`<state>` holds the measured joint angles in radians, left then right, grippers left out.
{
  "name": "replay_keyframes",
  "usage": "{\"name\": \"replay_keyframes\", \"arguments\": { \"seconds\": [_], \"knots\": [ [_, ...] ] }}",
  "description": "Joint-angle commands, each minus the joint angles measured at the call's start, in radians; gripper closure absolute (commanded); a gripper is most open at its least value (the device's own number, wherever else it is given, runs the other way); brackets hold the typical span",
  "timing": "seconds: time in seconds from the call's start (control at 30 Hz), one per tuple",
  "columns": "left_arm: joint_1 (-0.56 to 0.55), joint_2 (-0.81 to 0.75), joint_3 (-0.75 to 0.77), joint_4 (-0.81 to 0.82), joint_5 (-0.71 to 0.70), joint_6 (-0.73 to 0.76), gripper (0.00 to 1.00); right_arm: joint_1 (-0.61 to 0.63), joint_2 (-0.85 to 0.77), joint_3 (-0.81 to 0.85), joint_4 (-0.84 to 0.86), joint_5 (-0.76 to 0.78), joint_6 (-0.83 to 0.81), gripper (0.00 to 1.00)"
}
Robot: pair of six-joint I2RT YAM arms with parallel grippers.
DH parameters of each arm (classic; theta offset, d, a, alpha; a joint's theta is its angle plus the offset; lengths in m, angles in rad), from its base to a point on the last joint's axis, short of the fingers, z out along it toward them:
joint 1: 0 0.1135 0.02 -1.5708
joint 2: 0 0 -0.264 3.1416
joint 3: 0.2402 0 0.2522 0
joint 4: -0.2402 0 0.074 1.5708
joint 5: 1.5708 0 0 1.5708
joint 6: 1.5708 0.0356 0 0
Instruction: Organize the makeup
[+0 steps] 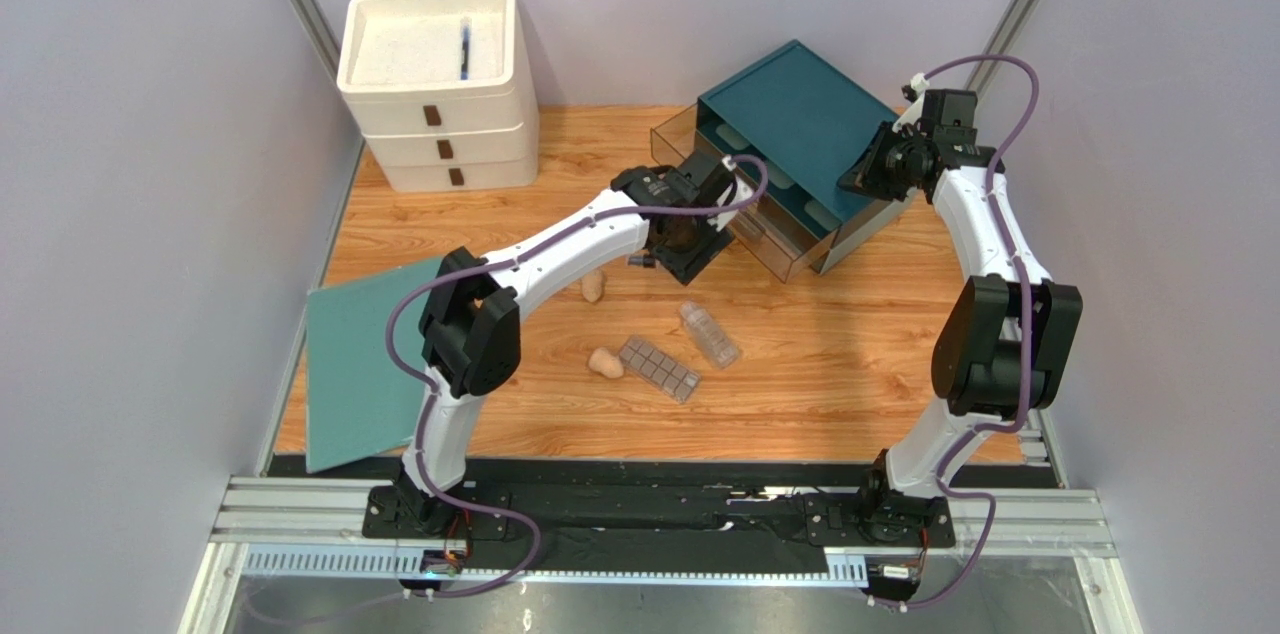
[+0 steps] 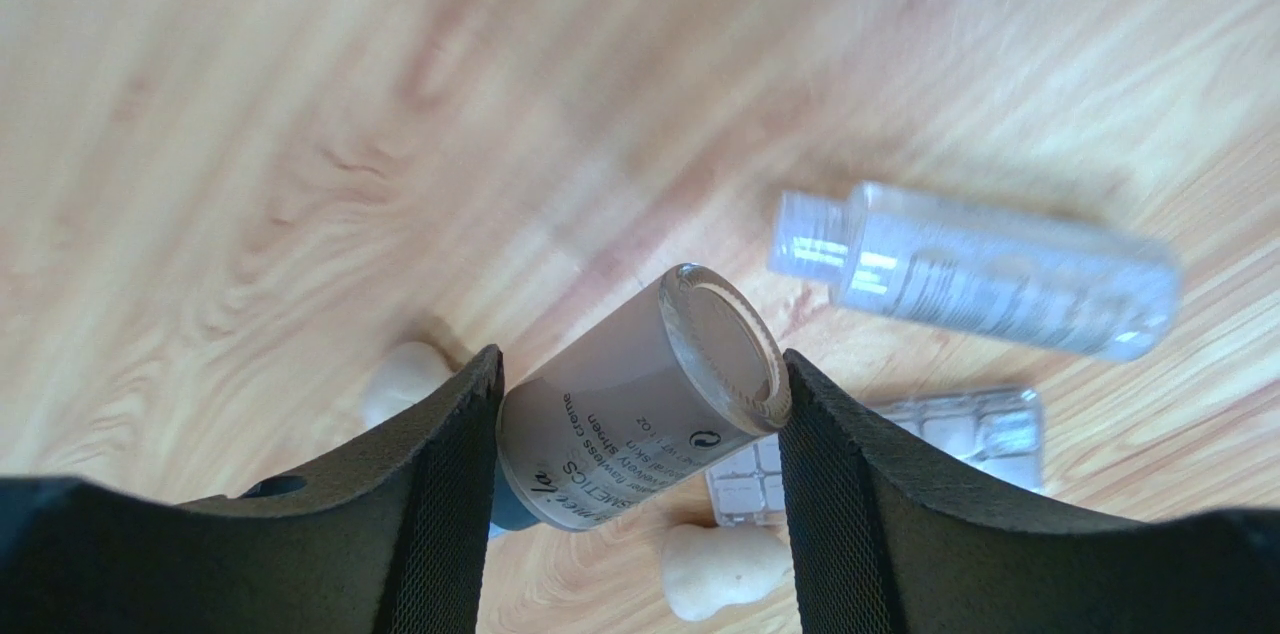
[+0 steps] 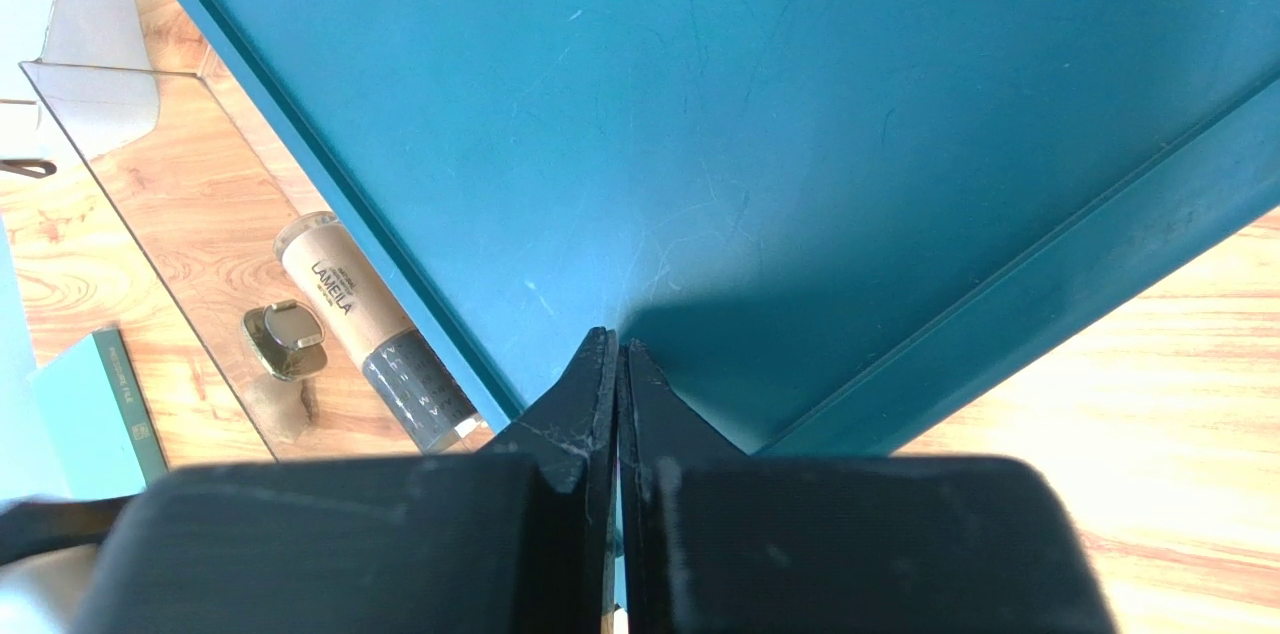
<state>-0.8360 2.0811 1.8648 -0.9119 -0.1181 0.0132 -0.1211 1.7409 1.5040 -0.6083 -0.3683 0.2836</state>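
My left gripper (image 1: 687,240) hangs above the table just left of the teal drawer organizer (image 1: 796,124). In the left wrist view it (image 2: 639,379) is shut on a beige tube with a grey cap (image 2: 631,417), held tilted. Below it lie the clear bottle (image 2: 977,274), the gridded palette (image 2: 939,439) and two beige sponges (image 2: 403,382) (image 2: 721,574). In the top view the bottle (image 1: 709,334), palette (image 1: 661,367) and sponges (image 1: 594,285) (image 1: 606,361) lie mid-table. My right gripper (image 3: 619,352) is shut, tips on the organizer's teal top (image 3: 781,109). A beige dark-capped bottle (image 3: 368,327) lies in its clear drawer.
The white stacked drawer unit (image 1: 439,87) stands at the back left. The flat teal sheet (image 1: 361,357) lies at the left edge, under my left arm. A small gold-coloured piece (image 3: 283,337) lies beside the bottle in the clear drawer. Walls close in both sides.
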Motion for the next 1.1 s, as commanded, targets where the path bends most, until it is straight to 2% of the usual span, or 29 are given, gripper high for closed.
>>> {"name": "replay_keyframes", "arguments": {
  "seconds": [0.0, 0.07, 0.23, 0.4, 0.53, 0.9, 0.93, 0.97, 1.03, 1.07],
  "knots": [
    [0.020, -0.090, 0.210, 0.060, -0.087, -0.107, 1.00, 0.006, 0.028, -0.051, -0.133, 0.042, -0.026, 1.00],
    [0.037, -0.069, 0.322, 0.080, -0.081, -0.192, 1.00, 0.006, 0.028, -0.056, -0.133, 0.040, -0.026, 1.00],
    [0.081, 0.052, 0.603, 0.114, 0.069, -0.295, 1.00, 0.011, 0.032, -0.059, -0.131, 0.040, -0.026, 1.00],
    [0.107, 0.054, 0.570, 0.293, 0.110, -0.409, 1.00, 0.012, 0.032, -0.062, -0.131, 0.043, -0.026, 1.00],
    [0.121, 0.062, 0.484, 0.477, 0.153, -0.481, 1.00, 0.014, 0.037, -0.062, -0.131, 0.043, -0.027, 1.00],
    [0.127, 0.227, 0.528, 0.525, 0.322, -0.490, 1.00, 0.014, 0.043, -0.062, -0.130, 0.042, -0.027, 1.00],
    [0.127, 0.231, 0.519, 0.525, 0.336, -0.480, 0.95, 0.014, 0.045, -0.062, -0.130, 0.042, -0.027, 1.00],
    [0.126, 0.240, 0.514, 0.521, 0.347, -0.475, 0.76, 0.014, 0.045, -0.061, -0.130, 0.042, -0.026, 1.00],
    [0.127, 0.252, 0.514, 0.496, 0.374, -0.469, 0.66, 0.014, 0.049, -0.059, -0.130, 0.040, -0.024, 1.00],
    [0.126, 0.263, 0.513, 0.489, 0.383, -0.470, 0.57, 0.014, 0.052, -0.054, -0.130, 0.039, -0.023, 1.00]
  ]
}}
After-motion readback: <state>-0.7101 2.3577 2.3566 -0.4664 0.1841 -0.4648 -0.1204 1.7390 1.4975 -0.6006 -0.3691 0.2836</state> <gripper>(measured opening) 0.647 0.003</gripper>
